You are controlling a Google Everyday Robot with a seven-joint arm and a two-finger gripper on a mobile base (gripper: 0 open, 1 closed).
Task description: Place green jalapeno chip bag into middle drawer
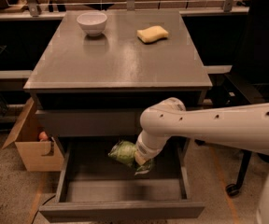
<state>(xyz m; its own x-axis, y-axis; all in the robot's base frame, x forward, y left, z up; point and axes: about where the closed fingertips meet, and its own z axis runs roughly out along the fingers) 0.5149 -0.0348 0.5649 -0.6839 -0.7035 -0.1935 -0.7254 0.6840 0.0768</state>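
small crinkly green jalapeno chip bag (122,152) sits at the tip of the two-finger hand (141,161), inside the pulled-out wide shallow grey middle drawer (120,192). bag is bunched into a rounded lump of pale green foil with darker creases. most of it sticks out left of the hand, and a small darker flap shows below the hand on the right. hand is pinching the bag, its tips mostly covered by the bag and the white wrist. bag is over the rear half of the drawer floor, right of centre; cannot tell if its underside touches the floor. thick white robot arm (209,125) comes in from the right edge and bends down in front of the closed plain grey upper drawer front (88,122).

edges: drawer's low side walls stand left and right of the bag, right wall nearer the hand, left wall well apart. front half of the flat grey floor is open room, bounded by the front panel nearest the camera. upper drawer front hangs close behind the wrist. on the grey table (116,64) a white ceramic bowl (92,22) at back left and a yellow rectangular sponge (152,33) at back right, well apart from each other and from the arm. open brown cardboard box (31,148) on the floor just left of the cabinet, beside the drawer's left wall.
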